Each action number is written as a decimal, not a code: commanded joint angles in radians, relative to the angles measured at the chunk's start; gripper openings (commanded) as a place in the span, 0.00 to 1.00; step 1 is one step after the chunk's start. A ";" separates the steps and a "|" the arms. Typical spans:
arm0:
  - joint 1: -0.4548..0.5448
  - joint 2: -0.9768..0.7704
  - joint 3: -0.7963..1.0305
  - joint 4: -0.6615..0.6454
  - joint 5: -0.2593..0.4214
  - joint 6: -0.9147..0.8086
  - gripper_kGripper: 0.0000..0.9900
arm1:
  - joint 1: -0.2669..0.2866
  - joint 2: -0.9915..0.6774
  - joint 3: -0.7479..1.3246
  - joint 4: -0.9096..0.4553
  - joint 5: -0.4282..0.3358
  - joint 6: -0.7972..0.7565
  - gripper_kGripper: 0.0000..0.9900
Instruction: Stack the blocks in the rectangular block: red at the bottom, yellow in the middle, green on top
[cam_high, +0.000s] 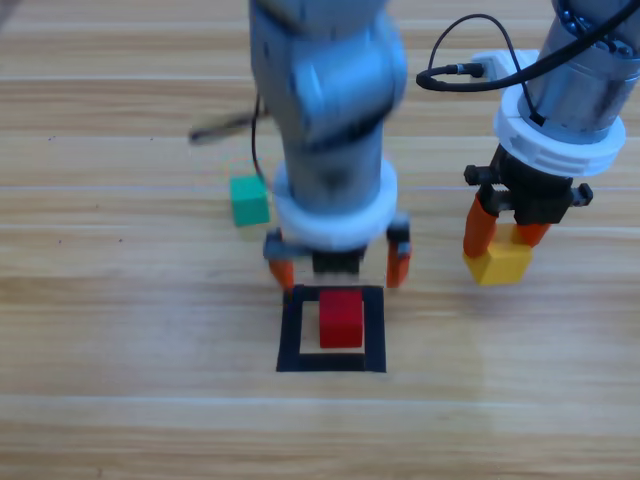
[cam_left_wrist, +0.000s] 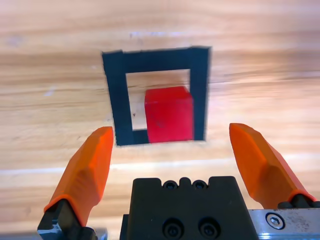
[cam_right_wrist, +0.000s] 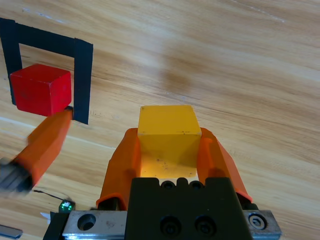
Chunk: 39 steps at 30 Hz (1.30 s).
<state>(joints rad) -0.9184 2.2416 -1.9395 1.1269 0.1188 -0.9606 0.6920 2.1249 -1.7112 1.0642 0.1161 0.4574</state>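
The red cube (cam_high: 341, 318) (cam_left_wrist: 169, 120) (cam_right_wrist: 41, 89) sits inside the black tape frame (cam_high: 292, 330) (cam_left_wrist: 116, 100) (cam_right_wrist: 82, 75), toward its right side. Just behind the frame, my left gripper (cam_high: 338, 268) (cam_left_wrist: 182, 150) hangs open with nothing between its jaws. To the right, my right gripper (cam_high: 506, 240) (cam_right_wrist: 167, 150) is shut on the yellow cube (cam_high: 498, 262) (cam_right_wrist: 167, 137). The teal-green cube (cam_high: 249, 200) rests on the table left of the left arm.
A thin dark cable (cam_high: 222, 126) hangs from the left arm near the green cube. The left arm's orange jaw (cam_right_wrist: 45, 142) shows at the left of the right wrist view, near the frame.
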 joint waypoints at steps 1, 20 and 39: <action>0.026 -0.123 -0.153 0.146 0.050 0.017 1.00 | -0.008 -0.097 0.036 -0.012 -0.064 0.040 0.00; 0.587 -0.398 0.143 0.180 0.001 0.577 1.00 | 0.273 0.259 -0.614 0.378 -0.151 0.305 0.00; 0.647 -0.458 0.304 0.114 -0.050 0.672 1.00 | 0.288 0.386 -0.735 0.404 -0.102 0.405 0.00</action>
<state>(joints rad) -0.2866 1.8011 -1.6705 1.2656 0.0845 -0.2972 0.9529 2.4289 -2.4367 1.4550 -0.0131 0.8325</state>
